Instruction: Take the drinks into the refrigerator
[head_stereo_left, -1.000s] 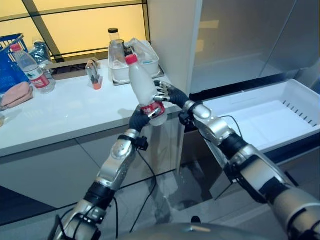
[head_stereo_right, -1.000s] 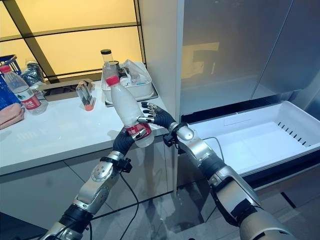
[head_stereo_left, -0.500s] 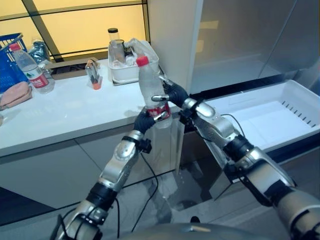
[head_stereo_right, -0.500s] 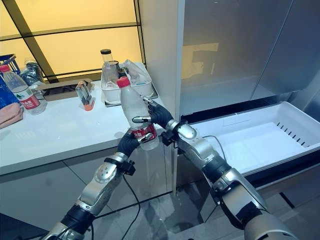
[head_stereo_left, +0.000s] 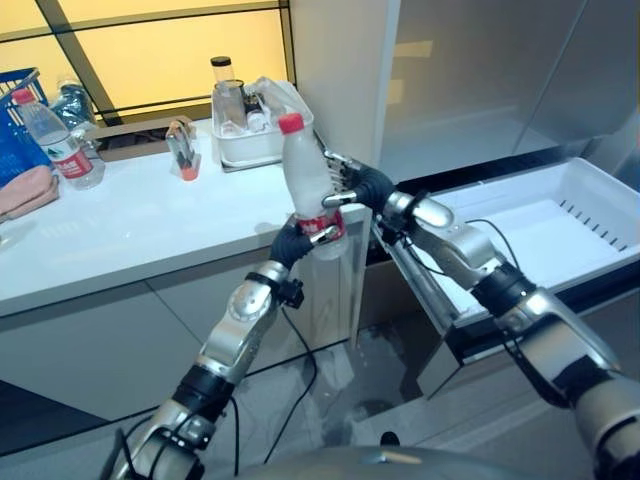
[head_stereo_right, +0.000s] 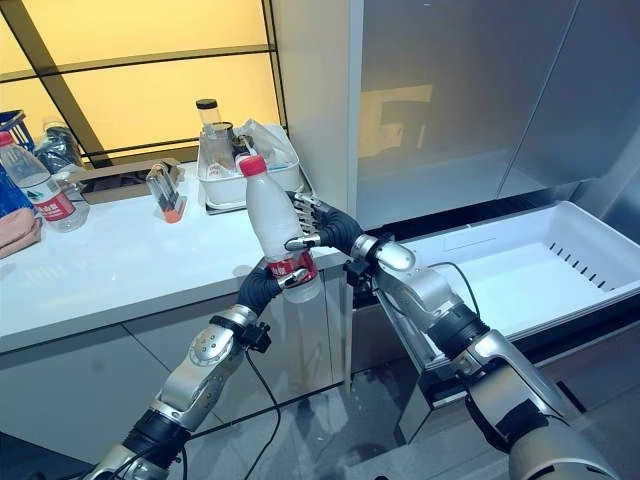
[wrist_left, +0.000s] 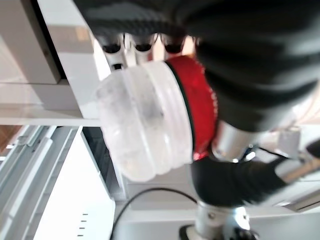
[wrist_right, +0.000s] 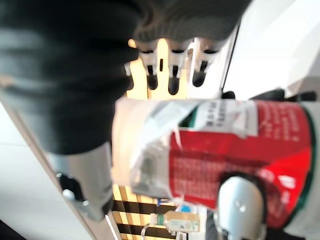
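While the left hand (head_stereo_left: 297, 238) keeps its fingers curled round the red-labelled base of the bottle (head_stereo_left: 303, 178), the right hand (head_stereo_left: 352, 186) holds open fingers and thumb around the body just above. Bottle is upright, off the counter (head_stereo_left: 130, 225), near the open drawer (head_stereo_left: 545, 225).

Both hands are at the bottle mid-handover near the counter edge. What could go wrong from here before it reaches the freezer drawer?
1. The bottle is off the counter, so it may fall to the floor if the left hand lets go before the right hand grips firmly.
2. The right hand is still open around it just above the left, near the label; the tall top could tip.
3. The open drawer lies to the right; its front rim might catch the bottle.
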